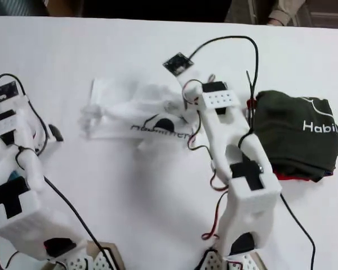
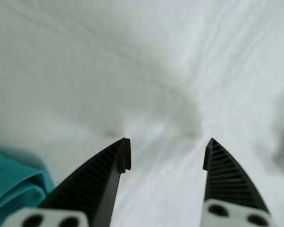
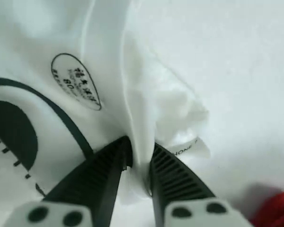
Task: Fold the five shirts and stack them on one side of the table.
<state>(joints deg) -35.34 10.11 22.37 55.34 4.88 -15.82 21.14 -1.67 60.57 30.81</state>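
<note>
A white, faintly creased tabletop (image 1: 129, 214) lies beneath and ahead of the left hand (image 2: 168, 147), ending at a dark strip (image 1: 158, 8) well beyond it

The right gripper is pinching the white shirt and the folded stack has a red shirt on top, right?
No. The right gripper pinches the white shirt, but the high view shows a dark green shirt on top, a red shirt beneath.

White printed arms (image 1: 225, 132), black motors (image 1: 249, 171), red-black cables (image 1: 216, 209); ribbed black jaws, seemingly plastic.
</note>
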